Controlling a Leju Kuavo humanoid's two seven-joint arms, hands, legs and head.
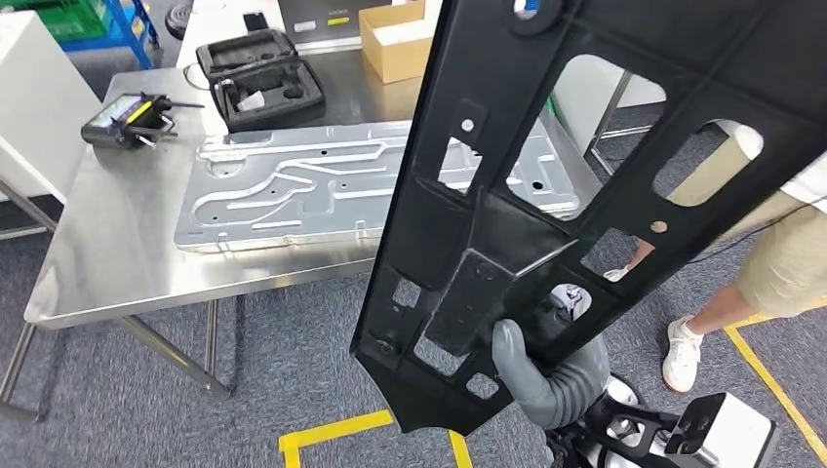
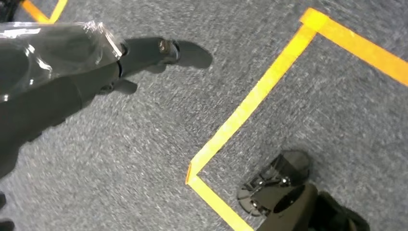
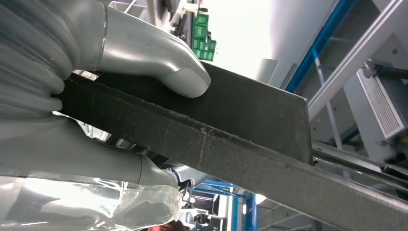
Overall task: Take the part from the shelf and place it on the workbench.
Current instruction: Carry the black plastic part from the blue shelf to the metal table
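Head view: right hand (image 1: 546,375) at 5 o'clock grips the black part (image 1: 585,185), held aloft over the floor, clear of the desk (image 1: 117,253) at 10 o'clock. Carry step; next, lower it onto bare desk beside the metal panel (image 1: 371,185).

Left wrist view: left hand (image 2: 96,67) hangs over carpet, holding nothing, fingers apparently apart.

Right wrist view: thumb (image 3: 159,62) clamps the part's edge.

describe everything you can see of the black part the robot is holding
The black part is a long, flat panel of matte, grainy plastic, as it looks, with raised ribs, large rounded cutouts, small square openings and a few screw holes. It is held up tilted in front of the robot, above the floor and partly overlapping the view of the workbench. The right hand grips its lower end, thumb on one face, fingers on the other. Nothing else touches it.
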